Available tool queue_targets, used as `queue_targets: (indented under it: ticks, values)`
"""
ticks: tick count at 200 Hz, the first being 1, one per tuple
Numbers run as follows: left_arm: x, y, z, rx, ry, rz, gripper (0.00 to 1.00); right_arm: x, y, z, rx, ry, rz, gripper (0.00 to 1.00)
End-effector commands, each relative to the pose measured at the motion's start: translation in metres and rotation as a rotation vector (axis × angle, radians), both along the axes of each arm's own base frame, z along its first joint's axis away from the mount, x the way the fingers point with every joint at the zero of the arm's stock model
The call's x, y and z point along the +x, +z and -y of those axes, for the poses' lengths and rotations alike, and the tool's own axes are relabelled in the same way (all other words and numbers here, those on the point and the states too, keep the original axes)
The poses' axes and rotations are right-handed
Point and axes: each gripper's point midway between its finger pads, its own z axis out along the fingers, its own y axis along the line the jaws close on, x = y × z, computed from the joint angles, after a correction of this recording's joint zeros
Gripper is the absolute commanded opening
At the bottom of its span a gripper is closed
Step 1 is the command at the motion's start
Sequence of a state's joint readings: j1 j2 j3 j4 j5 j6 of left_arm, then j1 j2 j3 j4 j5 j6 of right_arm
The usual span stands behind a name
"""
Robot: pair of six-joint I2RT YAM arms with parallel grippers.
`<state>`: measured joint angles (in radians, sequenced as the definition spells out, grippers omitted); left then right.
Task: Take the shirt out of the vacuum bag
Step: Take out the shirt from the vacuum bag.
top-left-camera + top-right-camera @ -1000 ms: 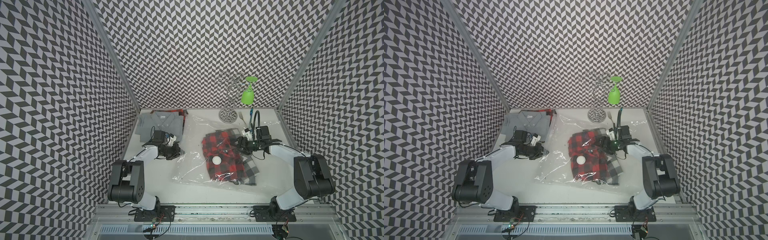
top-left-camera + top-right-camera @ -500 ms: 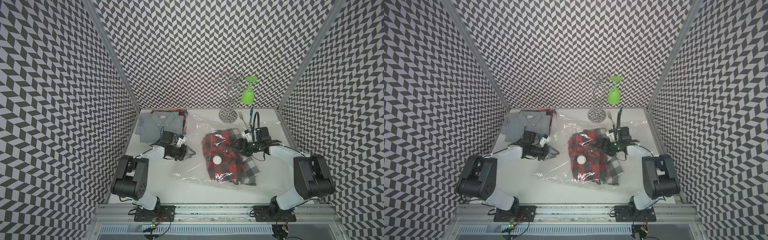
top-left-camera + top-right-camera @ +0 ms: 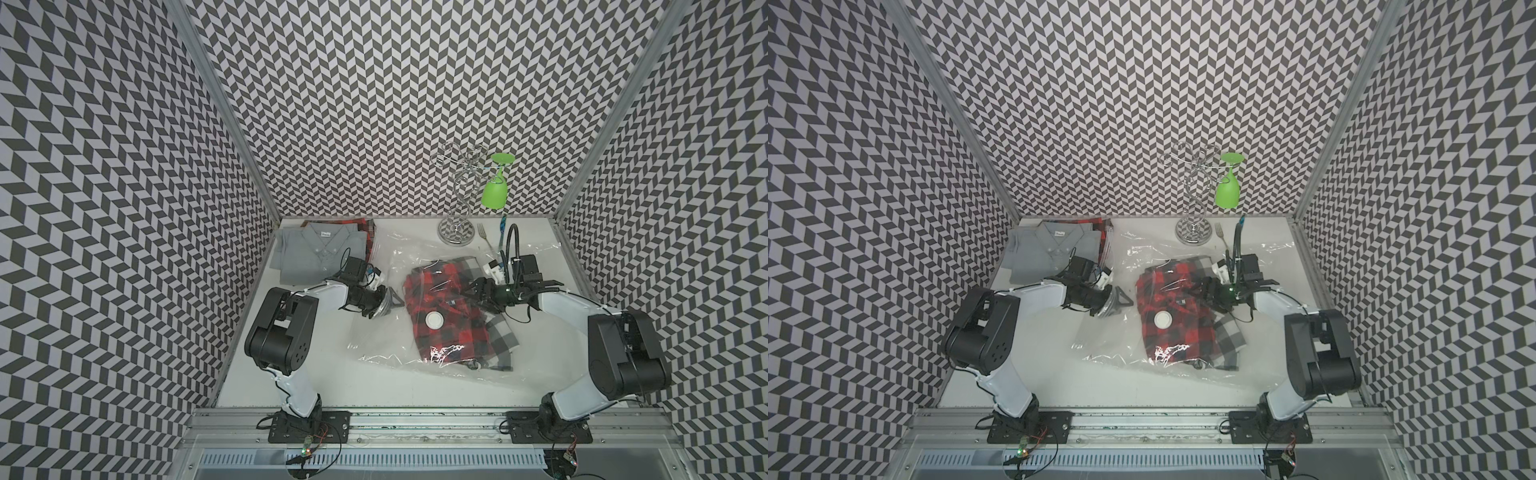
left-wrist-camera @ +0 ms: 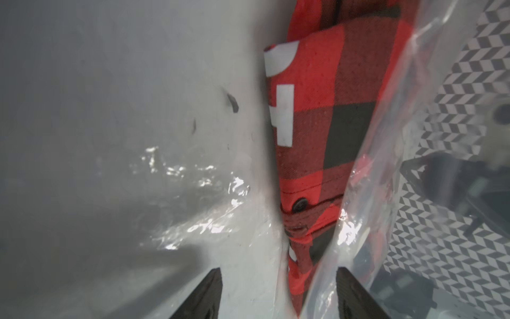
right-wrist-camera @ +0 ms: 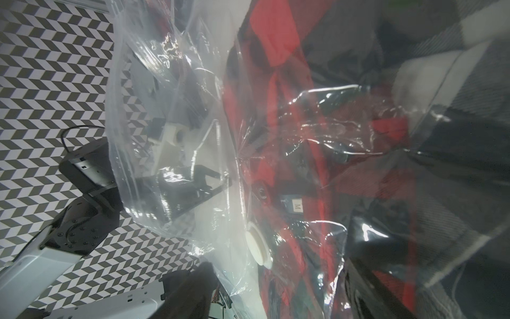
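Note:
The vacuum bag [image 3: 374,328] lies crinkled across the table's middle, its white valve disc [image 3: 434,320] facing up. Inside it is a folded red-and-black plaid shirt [image 3: 440,345], over a grey-white plaid cloth [image 3: 500,336]. My left gripper [image 3: 392,300] is open at the bag's left side. In the left wrist view its fingers [image 4: 209,292] stand wide apart, with bag film and the shirt's edge [image 4: 331,96] between them. My right gripper [image 3: 473,293] rests on the bag's right part. Its jaws are spread over film and shirt [image 5: 270,36], near the valve [image 5: 258,245].
A folded grey shirt [image 3: 320,249] lies at the back left on another plaid cloth. A wire rack [image 3: 457,199] holding an upturned green glass [image 3: 495,193] stands at the back. A fork [image 3: 484,235] lies beside it. Patterned walls close three sides.
My left gripper has moved right, from beside the grey shirt to the bag's left side near the red shirt, and its jaws have opened. The right arm has stayed put.

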<state>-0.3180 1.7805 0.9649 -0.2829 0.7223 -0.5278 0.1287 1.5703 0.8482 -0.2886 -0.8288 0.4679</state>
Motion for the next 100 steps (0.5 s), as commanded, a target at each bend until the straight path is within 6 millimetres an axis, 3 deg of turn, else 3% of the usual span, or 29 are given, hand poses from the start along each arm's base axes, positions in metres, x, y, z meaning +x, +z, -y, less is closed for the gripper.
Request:
queue_targets:
  ticks: [1,66,100]
  values:
    - [0.02,0.002,0.005,0.05,0.043,0.048,0.72,-0.002,0.01,-0.001,-0.011,0.023,0.06,0.76]
    - [0.044,-0.017,0.012,0.205,0.115,0.048,0.77,0.01,0.019,0.007,-0.091,0.03,0.104,0.76]
    - [0.056,-0.021,0.032,0.222,0.096,0.042,0.78,0.009,0.015,0.005,-0.078,0.029,0.091,0.75]
